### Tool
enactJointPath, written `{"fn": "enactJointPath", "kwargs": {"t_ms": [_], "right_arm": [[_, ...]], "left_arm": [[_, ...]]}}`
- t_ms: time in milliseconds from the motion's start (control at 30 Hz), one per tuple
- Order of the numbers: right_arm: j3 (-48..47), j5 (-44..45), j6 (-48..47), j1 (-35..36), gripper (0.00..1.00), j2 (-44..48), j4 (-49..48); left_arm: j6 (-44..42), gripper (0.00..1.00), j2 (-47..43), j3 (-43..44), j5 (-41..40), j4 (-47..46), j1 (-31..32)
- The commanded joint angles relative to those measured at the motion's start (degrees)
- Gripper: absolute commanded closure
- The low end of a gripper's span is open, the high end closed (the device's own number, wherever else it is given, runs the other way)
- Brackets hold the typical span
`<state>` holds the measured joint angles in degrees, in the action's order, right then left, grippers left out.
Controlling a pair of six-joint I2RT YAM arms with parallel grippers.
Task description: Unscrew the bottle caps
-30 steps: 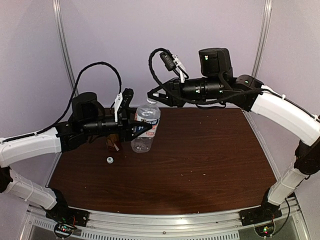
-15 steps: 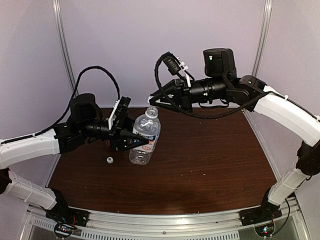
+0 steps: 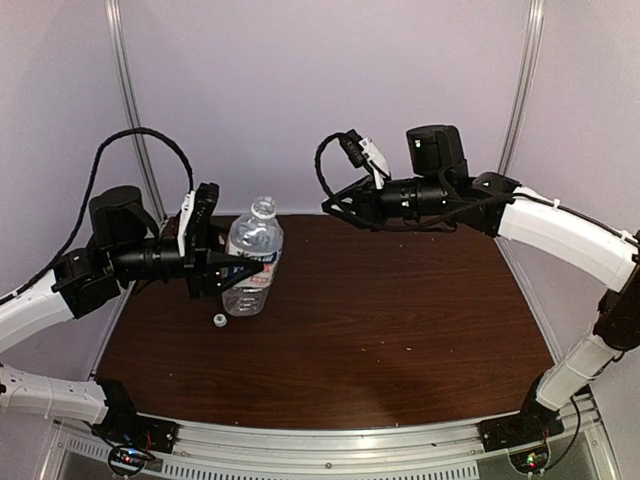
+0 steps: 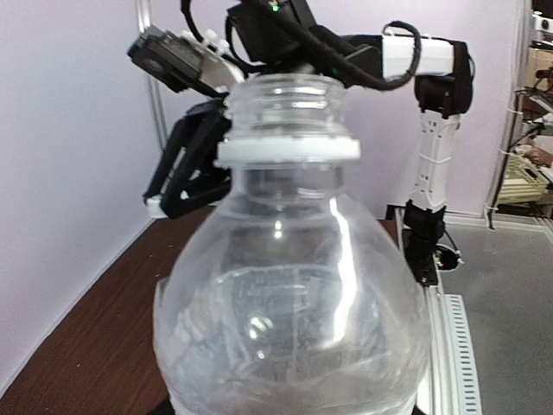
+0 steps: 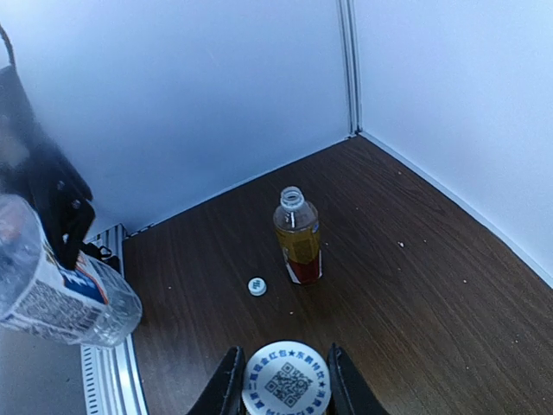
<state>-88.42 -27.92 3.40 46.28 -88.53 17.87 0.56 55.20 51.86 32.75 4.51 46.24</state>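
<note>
My left claw (image 3: 240,272) was clamped around the label band of the clear bottle (image 3: 252,258), at the left of the bench (image 3: 400,320). The bottle's long axis stood near upright with a slight lean, its open neck pointing up. My right claw (image 3: 335,208) hung well apart over the far middle, narrowly parted, pinching a white cap (image 5: 286,379) with its printed top toward the wrist camera. The amber bottle (image 5: 298,235) stood upright and open, a second small cap (image 5: 257,286) just beside it.

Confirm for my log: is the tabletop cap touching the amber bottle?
Apart: the right wrist view shows bare table between the cap and amber bottle.
</note>
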Motion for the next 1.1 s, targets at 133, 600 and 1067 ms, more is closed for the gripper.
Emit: {"fn": "enactJointPath", "kwargs": {"t_ms": [133, 600, 1067], "right_arm": [[6.63, 7.18, 0.91, -0.32, 0.78, -7.55, -9.15], [9.73, 0.87, -0.05, 2.83, 0.78, -23.71, -17.70], [5.69, 2.09, -1.31, 6.25, 0.77, -34.50, -16.06]], "left_arm": [[5.63, 0.65, -6.65, -0.69, -35.56, 1.61, -0.42], [9.36, 0.62, -5.46, 1.23, -51.51, 3.98, -2.12], [10.69, 0.55, -1.68, 1.39, -47.63, 0.53, -5.39]]}}
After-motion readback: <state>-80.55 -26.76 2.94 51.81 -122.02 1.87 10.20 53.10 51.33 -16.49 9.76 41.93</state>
